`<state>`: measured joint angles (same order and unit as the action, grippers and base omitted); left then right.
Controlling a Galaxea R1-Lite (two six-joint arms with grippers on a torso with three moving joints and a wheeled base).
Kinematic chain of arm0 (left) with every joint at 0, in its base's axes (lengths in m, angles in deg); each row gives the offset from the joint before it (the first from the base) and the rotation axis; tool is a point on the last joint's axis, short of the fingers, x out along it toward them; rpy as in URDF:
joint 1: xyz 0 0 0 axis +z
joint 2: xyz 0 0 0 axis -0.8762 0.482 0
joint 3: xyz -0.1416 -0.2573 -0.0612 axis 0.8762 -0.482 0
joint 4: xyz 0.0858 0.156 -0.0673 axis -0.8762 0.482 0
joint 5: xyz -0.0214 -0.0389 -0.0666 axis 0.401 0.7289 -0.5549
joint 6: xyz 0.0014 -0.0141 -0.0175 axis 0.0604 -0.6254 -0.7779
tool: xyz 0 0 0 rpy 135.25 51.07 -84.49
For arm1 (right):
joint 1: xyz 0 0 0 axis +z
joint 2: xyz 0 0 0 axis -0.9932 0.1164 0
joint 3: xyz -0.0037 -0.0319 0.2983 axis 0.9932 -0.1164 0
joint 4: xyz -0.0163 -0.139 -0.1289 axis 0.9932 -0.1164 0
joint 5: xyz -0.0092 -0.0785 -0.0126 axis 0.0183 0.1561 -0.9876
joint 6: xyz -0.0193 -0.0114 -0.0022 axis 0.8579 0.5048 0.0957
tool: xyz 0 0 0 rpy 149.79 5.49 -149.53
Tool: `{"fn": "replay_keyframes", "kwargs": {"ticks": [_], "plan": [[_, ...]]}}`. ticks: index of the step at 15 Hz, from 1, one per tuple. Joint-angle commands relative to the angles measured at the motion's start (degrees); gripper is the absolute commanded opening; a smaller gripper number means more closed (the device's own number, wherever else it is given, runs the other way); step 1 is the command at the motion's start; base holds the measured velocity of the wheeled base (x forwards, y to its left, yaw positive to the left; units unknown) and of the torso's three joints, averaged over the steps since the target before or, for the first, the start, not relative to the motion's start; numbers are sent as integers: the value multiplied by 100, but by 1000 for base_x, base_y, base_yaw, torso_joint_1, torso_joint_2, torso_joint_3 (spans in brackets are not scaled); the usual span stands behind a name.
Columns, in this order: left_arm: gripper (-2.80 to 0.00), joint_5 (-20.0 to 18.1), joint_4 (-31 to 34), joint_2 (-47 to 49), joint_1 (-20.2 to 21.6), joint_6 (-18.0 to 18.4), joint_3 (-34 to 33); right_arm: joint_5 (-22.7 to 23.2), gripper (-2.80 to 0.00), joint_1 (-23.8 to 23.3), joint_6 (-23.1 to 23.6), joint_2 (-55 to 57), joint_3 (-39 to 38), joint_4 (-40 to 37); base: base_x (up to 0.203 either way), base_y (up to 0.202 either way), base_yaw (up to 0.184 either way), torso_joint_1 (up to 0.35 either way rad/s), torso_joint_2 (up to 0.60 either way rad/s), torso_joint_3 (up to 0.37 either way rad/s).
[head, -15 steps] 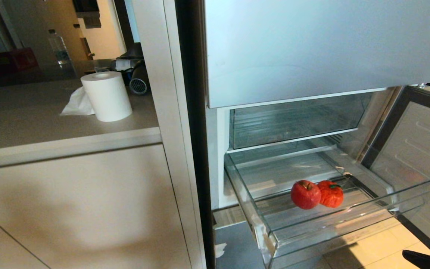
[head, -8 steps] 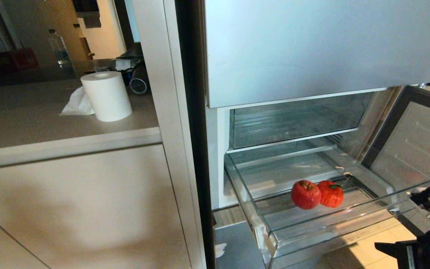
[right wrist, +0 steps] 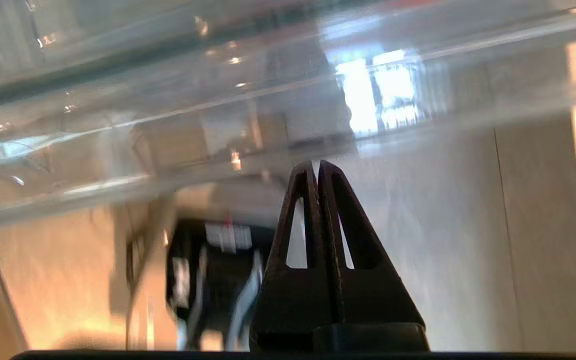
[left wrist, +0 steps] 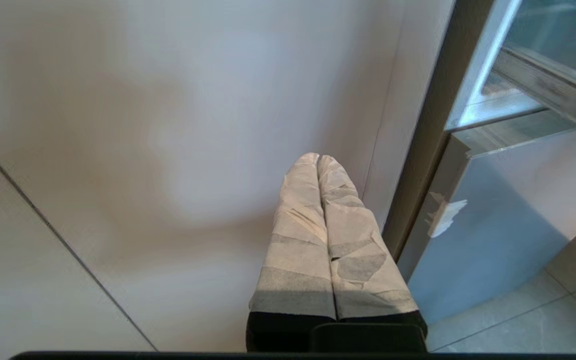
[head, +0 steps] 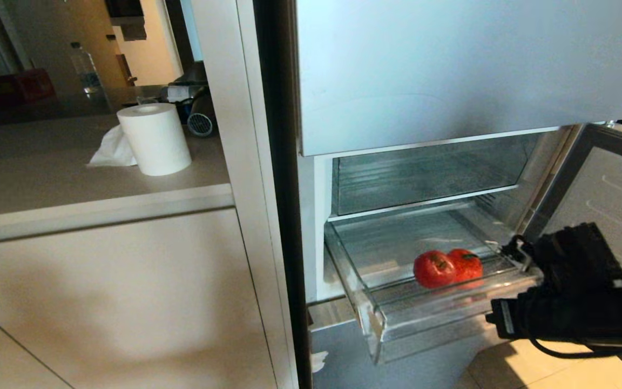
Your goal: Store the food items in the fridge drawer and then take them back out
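Two round red food items (head: 434, 268) (head: 466, 265) lie side by side in the clear fridge drawer (head: 381, 319), which stands partly pulled out of the fridge. My right gripper (head: 528, 260) is shut and sits against the drawer's front right corner. In the right wrist view its black fingertips (right wrist: 316, 165) meet right at the drawer's clear front lip (right wrist: 218, 125), with nothing between them. My left gripper (left wrist: 317, 159) is shut, its tape-wrapped fingers facing a beige cabinet panel to the left of the fridge, out of the head view.
Above the drawer is another clear flat-fronted compartment (head: 424, 173) under the closed upper fridge door (head: 451, 70). The lower fridge door (head: 608, 189) stands open on the right. A counter (head: 73, 178) on the left holds a paper roll (head: 154, 138) and a bottle (head: 85, 67).
My right arm has moved in from the lower right corner to the drawer's front right. The drawer has slid partway back into the fridge, carrying both red items with it.
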<state>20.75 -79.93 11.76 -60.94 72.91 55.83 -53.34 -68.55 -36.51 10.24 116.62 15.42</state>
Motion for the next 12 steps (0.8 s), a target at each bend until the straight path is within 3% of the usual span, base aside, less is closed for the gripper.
{"fn": "replay_keyframes", "kwargs": {"ticks": [1,3,5,6,10,12], "plan": [[-280,0,-7,9,2,-1,-9,10,-280,-14,-38,1183,479,967,0,0,0,0,0,0],[-280,0,1,9,2,-1,-2,16,-280,6,-320,1748,929,1828,0,0,0,0,0,0],[-280,0,-1,9,2,-1,-6,21,-280,42,-1323,1950,1112,2826,0,0,0,0,0,0],[-280,0,2,9,2,-1,-9,22,-280,43,-1422,1852,1033,2945,0,0,0,0,0,0],[-280,0,-7,9,2,-1,-9,24,-280,44,-1360,914,326,2983,0,0,0,0,0,0],[-280,0,-7,9,2,-1,0,18,-280,44,-1112,110,-239,2979,0,0,0,0,0,0]]}}
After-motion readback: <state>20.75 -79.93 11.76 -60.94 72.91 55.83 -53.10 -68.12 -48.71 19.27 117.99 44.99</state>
